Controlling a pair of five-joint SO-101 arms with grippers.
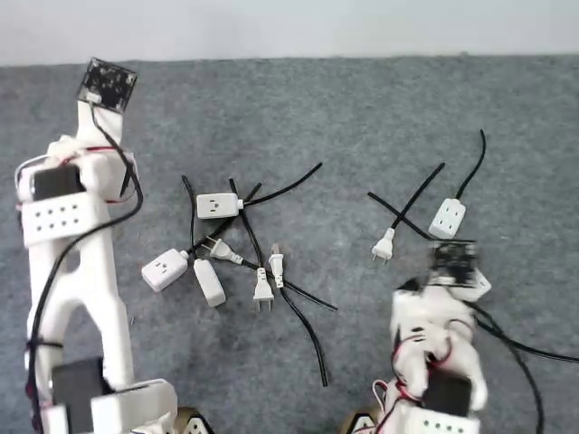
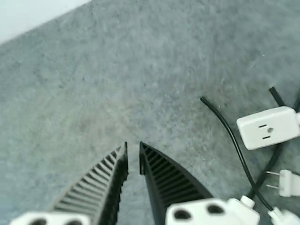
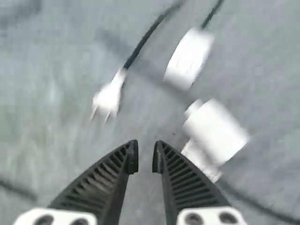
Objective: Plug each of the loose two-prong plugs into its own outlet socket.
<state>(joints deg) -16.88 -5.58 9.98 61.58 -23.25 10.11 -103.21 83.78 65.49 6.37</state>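
Closest to the lens, the right gripper (image 3: 145,160) hangs with its ribbed jaws drawn almost together, a thin slit between them and nothing grasped. Just beyond its tips lies a white two-prong plug (image 3: 108,98), prongs toward the gripper and black cord trailing away. A blurred near socket block (image 3: 214,132) sits close beside the jaws, and a far socket (image 3: 189,57) lies past the plug. The step in hand looks to be picking up this plug, so the jaws should part wide first. They should then come down across the plug's body behind the prongs, leaving the prongs free to enter the slots; a pinch on the cord alone would likely let the plug swing and twist. Lining the prongs with the slots before pushing matters more than force. The left gripper (image 2: 133,154) is likewise all but closed and empty, over bare grey carpet (image 2: 117,70), with a white socket (image 2: 267,127) and a second plug (image 2: 284,183) lying near each other off to one side. It would do well to steady a socket body while the other arm pushes, since these light blocks will probably slide on the carpet.
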